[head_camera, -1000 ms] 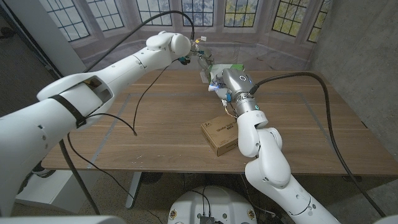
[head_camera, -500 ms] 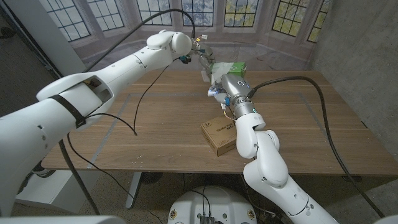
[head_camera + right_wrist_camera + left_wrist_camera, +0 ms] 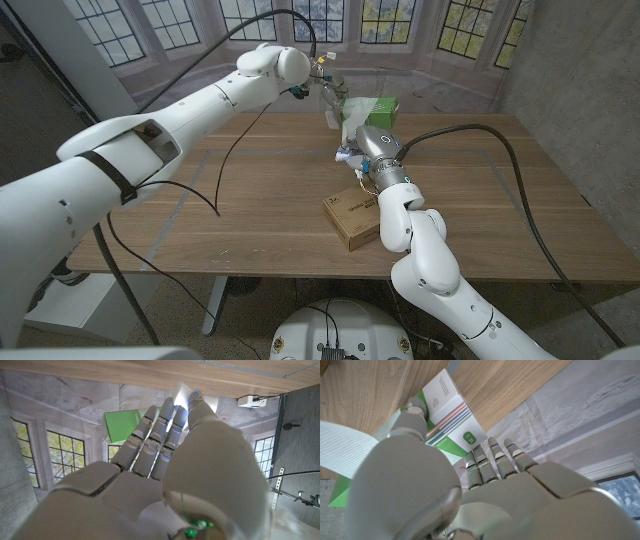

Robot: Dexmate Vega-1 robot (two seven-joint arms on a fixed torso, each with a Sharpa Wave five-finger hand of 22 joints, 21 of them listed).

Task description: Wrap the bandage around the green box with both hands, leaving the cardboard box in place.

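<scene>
Since the earlier frames my left hand [image 3: 325,88] has carried the green box [image 3: 370,107] a little higher above the table's far edge, and my right hand [image 3: 352,152] has come down a little. The cardboard box [image 3: 352,220] lies where it did, near the front edge beside my right forearm.

The wooden table [image 3: 250,200] has broad bare room on its left half and along its right edge.

The left wrist view shows what the head view hides: my left hand [image 3: 445,485] clamps the green box [image 3: 451,415] between thumb and fingers [image 3: 490,460], and the white bandage [image 3: 345,445] runs off from the box as a flat strip. In the right wrist view my right hand [image 3: 165,455] has its fingers [image 3: 150,430] stretched out together with something white at their tips; I cannot tell whether they pinch it. The green box [image 3: 122,426] shows beyond them.
</scene>
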